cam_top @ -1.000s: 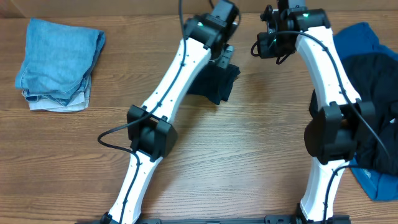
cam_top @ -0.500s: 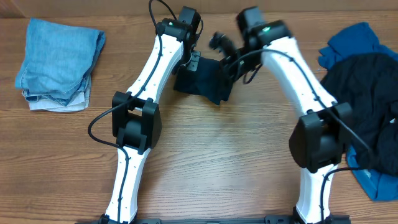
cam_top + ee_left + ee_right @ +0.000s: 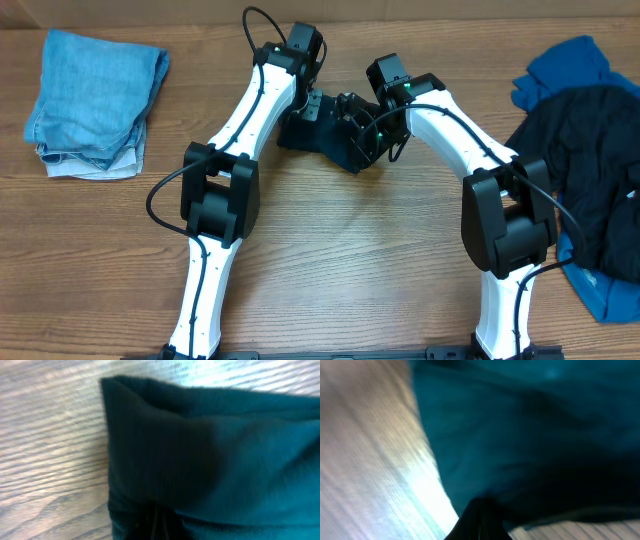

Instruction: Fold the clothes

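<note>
Brown wood-grain tabletop (image 3: 330,260) throughout, glossy, with pale glare beside the cloth in both wrist views; along the far edge, a thin strip of beige wall (image 3: 150,12). At far left, a pale denim stack (image 3: 95,100), roughly folded, well apart from the arms. Left of centre toward the far side, the left gripper (image 3: 312,105), pinched narrow on the left edge of the dark navy garment (image 3: 330,147). In the left wrist view, dark navy garment (image 3: 210,460) filling most of the frame and bunching down toward the closed tips at the bottom edge. Lying as a small crumpled heap on the table, centre-far, between the two grippers. Just right of it, the right gripper (image 3: 358,135), likewise clamped narrow on the same garment's right side; in the right wrist view, closed fingers (image 3: 480,520) meeting the cloth's edge, all blurred. At far right, a black garment (image 3: 590,170) heaped over a bright blue garment (image 3: 570,65), touching, partly cut off by the frame. Lettering, if any, too blurred to read.
</note>
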`<action>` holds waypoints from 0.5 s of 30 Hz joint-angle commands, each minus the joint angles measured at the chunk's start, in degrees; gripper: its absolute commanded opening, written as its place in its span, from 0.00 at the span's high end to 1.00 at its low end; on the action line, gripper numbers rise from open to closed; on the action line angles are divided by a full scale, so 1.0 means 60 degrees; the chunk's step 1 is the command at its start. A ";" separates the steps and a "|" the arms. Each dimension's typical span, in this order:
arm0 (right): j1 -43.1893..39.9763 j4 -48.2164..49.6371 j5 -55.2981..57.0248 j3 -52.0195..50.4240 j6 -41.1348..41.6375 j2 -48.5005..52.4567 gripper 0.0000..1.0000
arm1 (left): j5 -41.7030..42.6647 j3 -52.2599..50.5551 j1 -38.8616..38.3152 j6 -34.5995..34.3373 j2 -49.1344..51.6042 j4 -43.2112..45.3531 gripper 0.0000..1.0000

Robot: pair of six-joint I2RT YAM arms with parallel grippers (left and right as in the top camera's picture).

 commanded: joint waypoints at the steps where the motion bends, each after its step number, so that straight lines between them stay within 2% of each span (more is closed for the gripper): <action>1: -0.0164 0.0073 0.1286 -0.0160 0.0248 0.0011 0.96 | -0.0058 -0.0495 0.0146 0.0036 -0.0004 0.0044 0.92; 7: -0.0459 0.1581 0.1315 -0.1016 0.1049 0.0011 0.96 | -0.0058 -0.0525 0.0237 0.0412 -0.0004 0.0142 0.86; 9: -0.0466 0.2040 0.1322 -0.1268 0.1220 0.0011 0.96 | -0.0058 -0.0525 0.0237 0.0557 -0.0004 0.0219 0.81; 13: -0.0477 0.1891 0.1319 -0.1031 0.1523 -0.0029 0.96 | -0.0025 -0.0361 0.0237 0.0550 -0.0007 0.0382 0.77; 15: -0.0484 0.1319 0.1322 -0.0357 0.1555 -0.0215 0.96 | -0.0025 0.0208 0.0237 0.0550 -0.0007 0.0306 0.71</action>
